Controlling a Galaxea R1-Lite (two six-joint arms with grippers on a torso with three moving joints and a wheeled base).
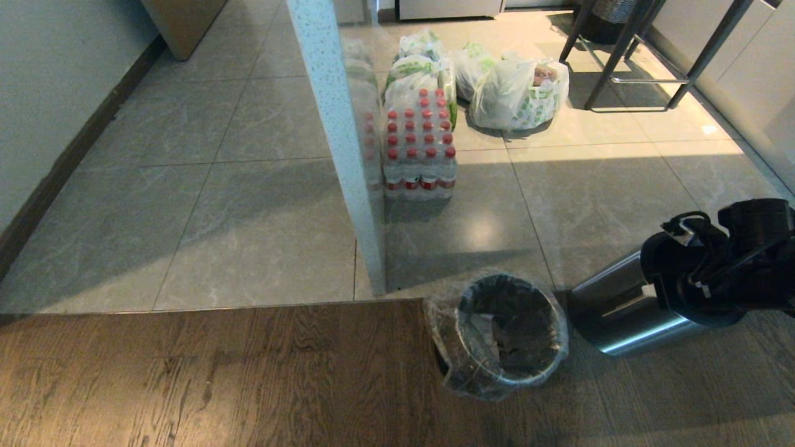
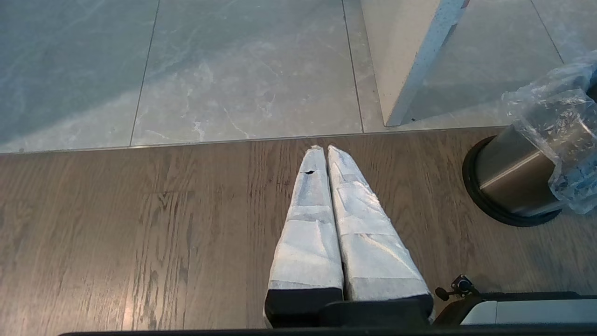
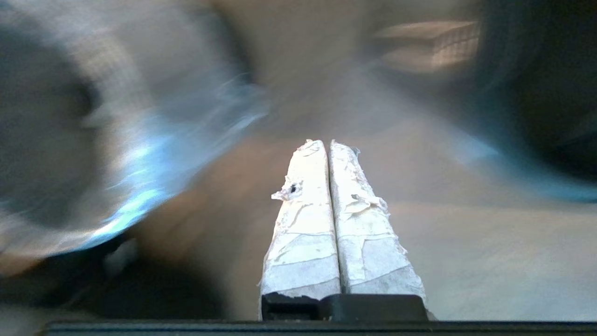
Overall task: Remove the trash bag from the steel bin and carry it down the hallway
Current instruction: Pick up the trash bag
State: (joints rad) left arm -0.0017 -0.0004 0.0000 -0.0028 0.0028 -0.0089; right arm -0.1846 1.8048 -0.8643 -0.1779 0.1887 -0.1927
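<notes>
head view: steel bin [image 1: 506, 338] stands on the wood floor [image 1: 186, 372] at lower centre-right of the frame, just below the edge where wood meets grey tile [image 1: 186, 217]. trash bag [image 1: 438, 329], clear and crinkly, lines the bin and is folded out over its rim; still inside the bin. dark contents show through the opening.

second steel cylinder [image 1: 621, 307] stands just right of the bin, apart from it. right arm [image 1: 720, 261], black, sits at the right edge of the frame, in front of the upper part of that cylinder.

right tool [image 3: 326, 144]: wrist view shows both white-wrapped fingers pressed together, nothing between them; background smeared, cannot be read.

left tool [image 2: 324, 149]: wrist view shows fingers together, nothing held, hanging over the wood floor near the tile edge. bin [image 2: 510, 179] with bag [image 2: 555, 135] at the right edge of that frame, well apart from the tool.

white post [image 1: 338, 143] rises from the tile just above the bin. pack of red-capped bottles [image 1: 419, 146] at upper centre, white grocery bags [image 1: 515, 87] behind it. chair legs [image 1: 633, 56] at upper right.
</notes>
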